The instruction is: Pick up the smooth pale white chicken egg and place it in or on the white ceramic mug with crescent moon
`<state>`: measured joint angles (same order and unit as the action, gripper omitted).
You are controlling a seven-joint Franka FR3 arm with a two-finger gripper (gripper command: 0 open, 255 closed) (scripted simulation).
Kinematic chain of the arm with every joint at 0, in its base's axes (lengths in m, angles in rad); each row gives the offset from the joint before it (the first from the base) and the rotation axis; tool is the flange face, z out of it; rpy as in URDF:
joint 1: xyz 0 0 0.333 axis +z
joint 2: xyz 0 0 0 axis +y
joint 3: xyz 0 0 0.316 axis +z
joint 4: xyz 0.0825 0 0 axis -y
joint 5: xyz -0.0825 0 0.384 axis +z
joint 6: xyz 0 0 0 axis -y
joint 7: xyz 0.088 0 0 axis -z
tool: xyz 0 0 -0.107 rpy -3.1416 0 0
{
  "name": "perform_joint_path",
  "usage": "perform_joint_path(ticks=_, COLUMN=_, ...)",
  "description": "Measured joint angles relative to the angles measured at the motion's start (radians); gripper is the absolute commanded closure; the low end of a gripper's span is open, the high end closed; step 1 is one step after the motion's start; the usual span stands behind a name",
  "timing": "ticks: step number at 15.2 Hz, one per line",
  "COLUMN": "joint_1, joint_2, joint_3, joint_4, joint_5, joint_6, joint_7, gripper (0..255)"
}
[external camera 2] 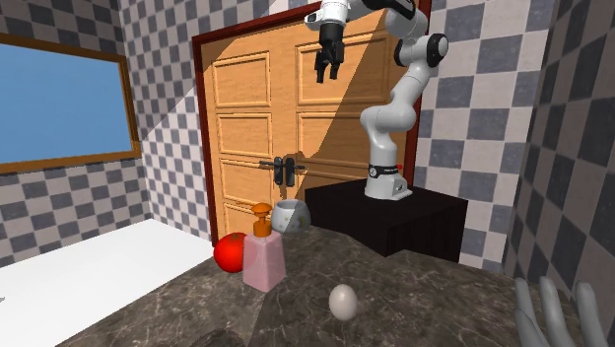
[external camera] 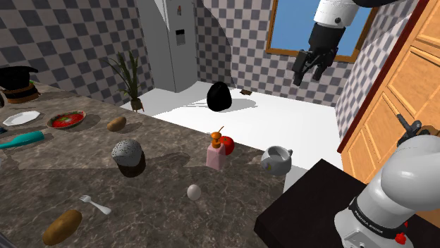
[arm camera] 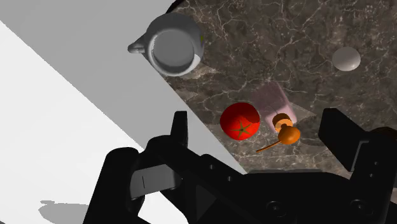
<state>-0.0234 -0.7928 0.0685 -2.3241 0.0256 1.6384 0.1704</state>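
You see a white arm rising from a black box stand (external camera: pixel 310 204), its black end effector (external camera: pixel 308 76) hanging high in the air, well above the dark marbled counter (external camera: pixel 162 204). Its two fingers stand wide apart and clasp nothing.

The egg (external camera: pixel 194 191), pale and smooth, lies on its own on a bare patch of the counter. In the shoulder view it sits below and a little left of a pink pump bottle (external camera: pixel 216 153) with an orange top. A red tomato (external camera: pixel 226 145) rests just beside that bottle, on its far side.

The mug (external camera: pixel 276 160) looks greyish white and stands upright close to the counter's edge, near the stand, to the bottle's right in the shoulder view. It is well apart from the egg. In the wrist view you look down into the mug's open mouth, with its handle pointing out over the white floor (arm camera: pixel 57 127). The tomato and bottle lie closer to the fingers, and the egg lies off beyond them.

Further along the counter in the shoulder view are a dark-based muffin (external camera: pixel 129 156), a fork (external camera: pixel 95 204), a brown oblong loaf (external camera: pixel 62 226) and a plate of red food (external camera: pixel 65 120). In the second exterior view a panelled wooden door (external camera 2: pixel 296 128) stands behind the arm.
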Motion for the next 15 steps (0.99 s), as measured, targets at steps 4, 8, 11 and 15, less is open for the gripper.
perform_joint_path(ticks=4, joint_1=0.004, joint_2=0.017, joint_3=0.013, joint_4=-0.050, joint_5=0.029, joint_6=0.055, joint_7=0.031, gripper=0)
perform_joint_path(ticks=8, joint_1=0.010, joint_2=0.087, joint_3=0.035, joint_4=-0.106, joint_5=0.082, joint_6=0.162, joint_7=0.081, gripper=0)
perform_joint_path(ticks=11, joint_1=0.018, joint_2=0.149, joint_3=0.054, joint_4=-0.146, joint_5=0.125, joint_6=0.252, joint_7=0.117, gripper=0)
perform_joint_path(ticks=15, joint_1=0.033, joint_2=0.246, joint_3=0.079, joint_4=-0.199, joint_5=0.185, joint_6=0.388, joint_7=0.154, gripper=0)
